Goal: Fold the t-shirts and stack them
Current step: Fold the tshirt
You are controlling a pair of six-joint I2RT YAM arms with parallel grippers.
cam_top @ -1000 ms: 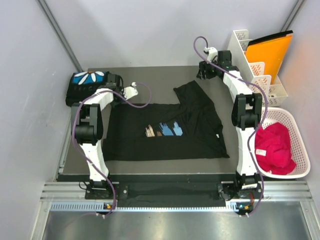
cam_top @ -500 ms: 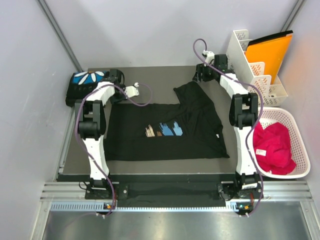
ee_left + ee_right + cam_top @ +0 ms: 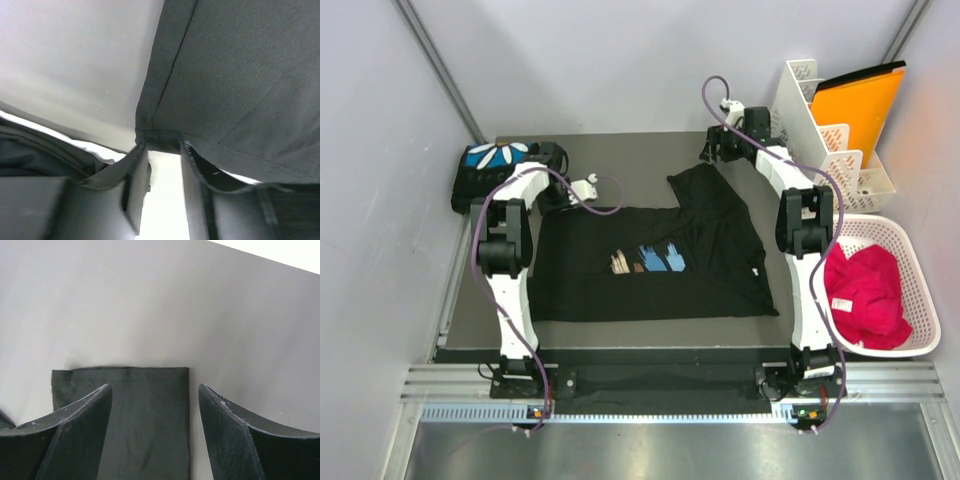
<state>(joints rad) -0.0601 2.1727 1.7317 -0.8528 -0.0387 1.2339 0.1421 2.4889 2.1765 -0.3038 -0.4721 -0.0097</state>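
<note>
Grey table (image 3: 650, 150): petal-print t-shirt (image 3: 490, 165) folded, brush-stroke t-shirt (image 3: 660, 270) partly folded, left gripper (image 3: 162, 145) mostly shut and right gripper (image 3: 155, 390) open-jawed at its edges

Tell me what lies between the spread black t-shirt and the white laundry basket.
In the top external view, the right arm stands between the spread t-shirt and the basket, rising from its base at the table's near edge.

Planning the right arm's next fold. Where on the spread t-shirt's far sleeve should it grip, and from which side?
Probably the sleeve at its hemmed cuff edge, from the right at a slant, the right tool straddling it. It lies flat on the table with that edge free, so a pinch there should lift it.
</note>
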